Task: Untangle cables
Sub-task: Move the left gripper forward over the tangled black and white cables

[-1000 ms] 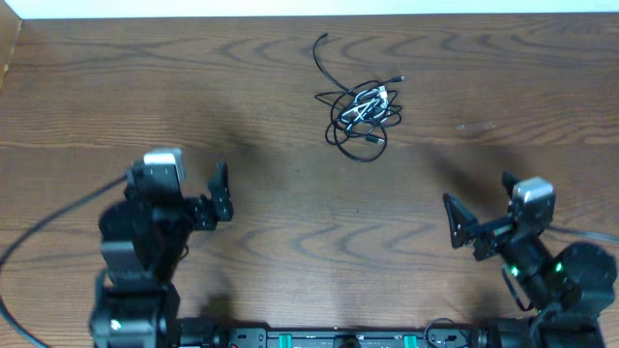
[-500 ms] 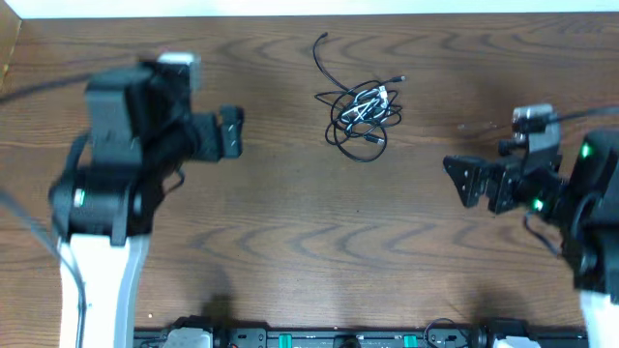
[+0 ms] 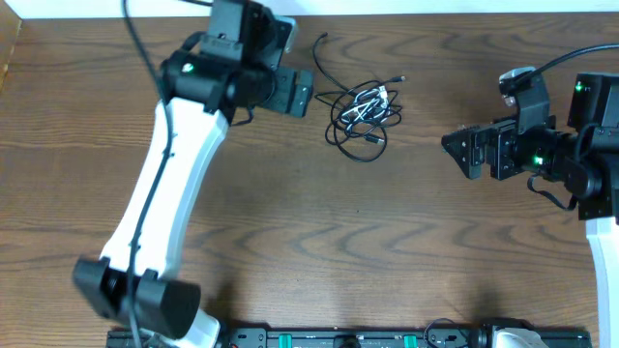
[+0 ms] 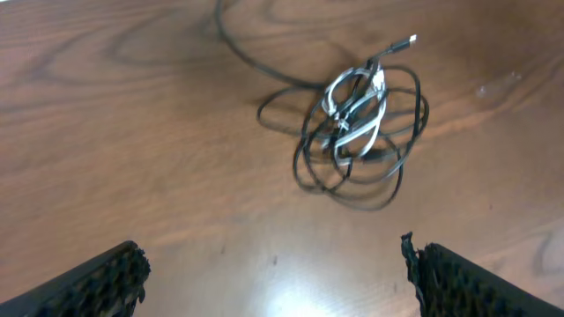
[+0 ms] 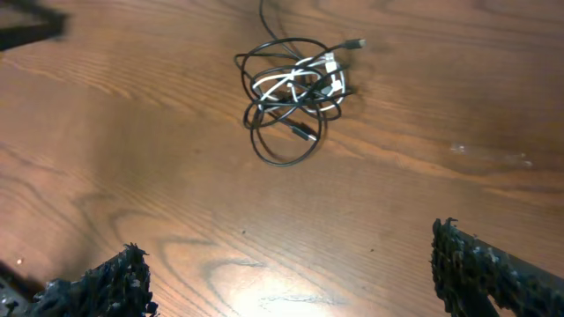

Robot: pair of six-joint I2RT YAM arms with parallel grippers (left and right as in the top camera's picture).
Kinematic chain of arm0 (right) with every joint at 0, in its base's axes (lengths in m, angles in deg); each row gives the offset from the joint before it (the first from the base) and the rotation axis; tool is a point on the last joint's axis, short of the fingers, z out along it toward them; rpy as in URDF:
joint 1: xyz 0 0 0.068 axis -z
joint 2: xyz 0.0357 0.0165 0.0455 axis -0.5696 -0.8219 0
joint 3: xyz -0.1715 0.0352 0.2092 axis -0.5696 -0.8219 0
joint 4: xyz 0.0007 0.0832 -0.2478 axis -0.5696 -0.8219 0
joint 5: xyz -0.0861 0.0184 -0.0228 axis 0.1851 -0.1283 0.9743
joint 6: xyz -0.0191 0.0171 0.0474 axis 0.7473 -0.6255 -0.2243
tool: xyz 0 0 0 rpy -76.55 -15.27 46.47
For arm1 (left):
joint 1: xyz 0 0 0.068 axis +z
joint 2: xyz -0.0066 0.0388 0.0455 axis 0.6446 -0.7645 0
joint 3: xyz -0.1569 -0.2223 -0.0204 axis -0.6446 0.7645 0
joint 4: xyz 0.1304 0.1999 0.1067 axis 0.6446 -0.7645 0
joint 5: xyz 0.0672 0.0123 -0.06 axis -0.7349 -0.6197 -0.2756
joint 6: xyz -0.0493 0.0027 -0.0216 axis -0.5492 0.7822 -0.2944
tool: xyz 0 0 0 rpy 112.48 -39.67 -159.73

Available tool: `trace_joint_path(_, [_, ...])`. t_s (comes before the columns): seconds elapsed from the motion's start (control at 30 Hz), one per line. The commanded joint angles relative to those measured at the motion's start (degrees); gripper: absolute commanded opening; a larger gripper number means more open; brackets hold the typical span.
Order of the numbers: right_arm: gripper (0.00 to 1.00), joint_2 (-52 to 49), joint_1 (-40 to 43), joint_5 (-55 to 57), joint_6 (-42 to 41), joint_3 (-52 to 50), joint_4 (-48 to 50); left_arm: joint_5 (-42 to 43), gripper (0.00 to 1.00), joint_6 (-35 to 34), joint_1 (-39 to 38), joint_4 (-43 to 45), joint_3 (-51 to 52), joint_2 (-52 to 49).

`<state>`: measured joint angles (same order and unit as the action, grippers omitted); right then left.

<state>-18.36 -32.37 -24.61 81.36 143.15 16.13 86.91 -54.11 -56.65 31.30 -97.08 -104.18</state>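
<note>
A tangled bundle of black and white cables [image 3: 363, 113] lies on the wooden table toward the back; a loose black end [image 3: 320, 46] trails up-left. It also shows in the left wrist view [image 4: 357, 119] and the right wrist view [image 5: 293, 90]. My left gripper [image 3: 302, 94] is open and empty, just left of the bundle and apart from it. My right gripper [image 3: 462, 153] is open and empty, to the right of the bundle and well apart from it.
The wooden table [image 3: 309, 242] spans the whole view. The left arm's white link [image 3: 160, 203] crosses the left half of the table. A black equipment rail [image 3: 338, 338] runs along the front edge.
The left arm has swung up and forward from the front left to beside the bundle. The right arm has risen and moved toward the back, staying on the right.
</note>
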Motion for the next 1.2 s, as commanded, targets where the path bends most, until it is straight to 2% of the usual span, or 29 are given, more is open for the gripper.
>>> trace_joint_path(0.0, [0.99, 0.28, 0.22, -2.4, 1.11, 1.03, -0.24, 2.75, 0.97, 0.81, -0.22, 3.13, -1.31, -4.09])
trace_joint_path(0.2, [0.99, 0.26, 0.22, -2.36, 1.14, 0.48, -0.55, 2.25, 0.97, 0.79, -3.61, 10.56, -1.31, -11.87])
trace_joint_path(0.47, [0.99, 0.26, 0.22, -1.64, 1.14, -0.35, -1.33, -5.2, 0.95, 0.92, -9.7, 17.75, -1.33, -19.26])
trace_joint_path(0.77, [0.99, 0.24, 0.22, -0.63, 1.14, -0.35, -3.02, -7.43, 0.84, 0.74, -10.58, 26.1, -1.31, -24.2])
trace_joint_path(0.97, [0.99, 0.24, 0.22, -0.2, 1.16, -0.35, -3.28, -7.93, 0.76, 0.79, -10.64, 26.29, -1.31, -26.18])
trace_joint_path(1.03, [0.99, 0.24, 0.22, -0.2, 1.14, -0.35, -3.15, -7.93, 0.68, 0.79, -10.64, 26.73, -1.31, -26.32])
trace_joint_path(1.13, [0.99, 0.24, 0.22, -0.2, 1.14, -0.35, -3.17, -7.93, 0.42, 0.79, -10.62, 28.44, -1.31, -26.32])
trace_joint_path(1.17, [0.99, 0.24, 0.22, -0.2, 1.14, -0.35, -3.19, -7.93, 0.38, 0.76, -10.62, 29.2, -1.31, -26.32])
